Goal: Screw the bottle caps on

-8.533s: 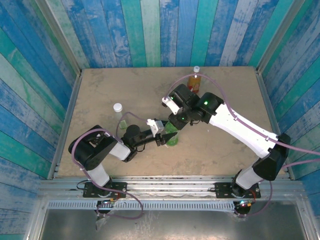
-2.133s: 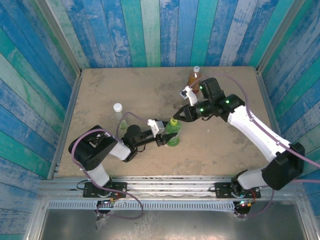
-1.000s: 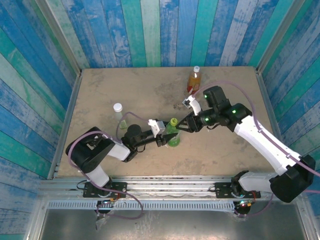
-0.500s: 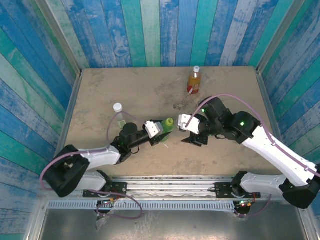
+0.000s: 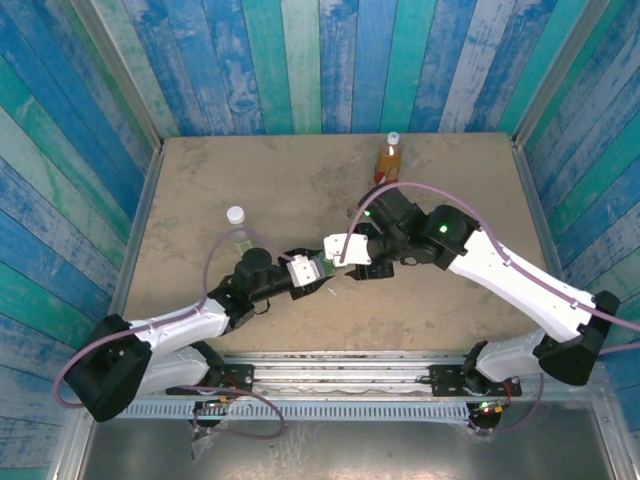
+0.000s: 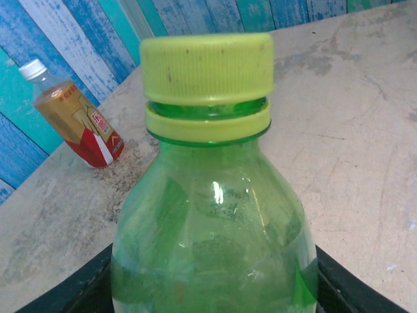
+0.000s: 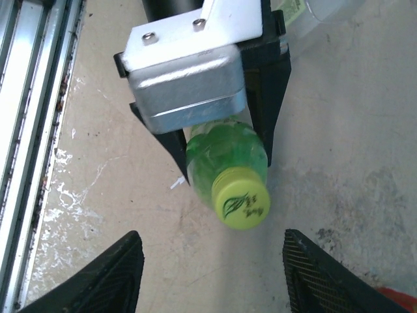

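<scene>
Tightening seems the step in hand: left gripper (image 5: 312,270) clamps the tilted green bottle (image 7: 221,151), yellow-green cap (image 7: 242,203) on its neck, while right gripper (image 7: 218,277), spread wide and empty, must advance, close and twist.

Mid-table: held bottle (image 5: 323,266) in left end effector (image 5: 310,271); right end effector (image 5: 352,268) just right; labelled bottle (image 5: 388,160) behind; third bottle (image 5: 237,228) left.

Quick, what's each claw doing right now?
Left claw: closed on the green plastic bottle with the yellow-green cap.
Right claw: open, holding nothing.
</scene>
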Available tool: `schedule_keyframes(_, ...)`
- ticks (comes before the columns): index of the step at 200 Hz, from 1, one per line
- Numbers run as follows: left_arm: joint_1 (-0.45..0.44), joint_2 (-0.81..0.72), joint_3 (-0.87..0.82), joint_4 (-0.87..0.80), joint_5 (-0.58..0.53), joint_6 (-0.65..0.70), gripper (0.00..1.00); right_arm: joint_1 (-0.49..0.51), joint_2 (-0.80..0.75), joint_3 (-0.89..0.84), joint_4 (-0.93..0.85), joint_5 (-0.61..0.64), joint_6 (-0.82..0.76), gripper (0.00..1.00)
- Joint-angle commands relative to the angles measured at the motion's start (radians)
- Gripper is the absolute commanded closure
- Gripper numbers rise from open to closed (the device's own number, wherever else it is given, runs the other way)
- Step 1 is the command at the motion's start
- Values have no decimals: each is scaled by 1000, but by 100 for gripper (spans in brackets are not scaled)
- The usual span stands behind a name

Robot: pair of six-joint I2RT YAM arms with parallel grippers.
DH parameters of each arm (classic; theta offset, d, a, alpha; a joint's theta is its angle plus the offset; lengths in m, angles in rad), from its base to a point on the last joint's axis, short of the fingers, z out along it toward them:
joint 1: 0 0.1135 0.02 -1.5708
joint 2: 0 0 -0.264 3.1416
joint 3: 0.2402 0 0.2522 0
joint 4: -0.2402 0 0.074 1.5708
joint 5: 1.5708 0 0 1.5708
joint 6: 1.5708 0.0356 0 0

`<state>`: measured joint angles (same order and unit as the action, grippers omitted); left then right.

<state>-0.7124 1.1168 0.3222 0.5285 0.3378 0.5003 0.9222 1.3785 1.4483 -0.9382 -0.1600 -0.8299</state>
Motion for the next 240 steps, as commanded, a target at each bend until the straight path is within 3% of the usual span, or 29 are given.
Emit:
schedule_keyframes(1, -3, -43, -12, -37, 23, 40, 40, 11, 36, 38, -54, 11, -73, 46)
schedule_keyframes(87, -5, -38, -20, -35, 52, 60, 40, 13, 130, 59, -66, 40, -92, 52)
schedule_keyframes(134, -5, -50, -24, -34, 57, 59, 40, 12, 158, 70, -65, 30, -79, 71)
schedule_keyframes(166, -5, -46, -22, -12, 21, 51, 41, 12, 151, 67, -60, 15, -27, 75)
schedule_keyframes(180, -8, -46, -23, 38, -31, 32, 41, 12, 145, 56, -5, 37, 132, 77)
schedule_keyframes(196, -14, -51, -22, 91, -76, 26, 41, 7, 126, 29, 102, 79, 417, 79)
schedule_keyframes(212, -22, -38, -17, 144, -119, 32, 41, 1, 103, -16, 213, 64, 745, 85)
schedule_keyframes(226, -37, -15, 3, 151, -163, 52, 41, 1, 95, -53, 280, 86, 1155, 89)
schedule_keyframes(240, -47, 1, 34, 124, -178, 61, 41, 5, 101, -68, 314, 8, 1384, 84)
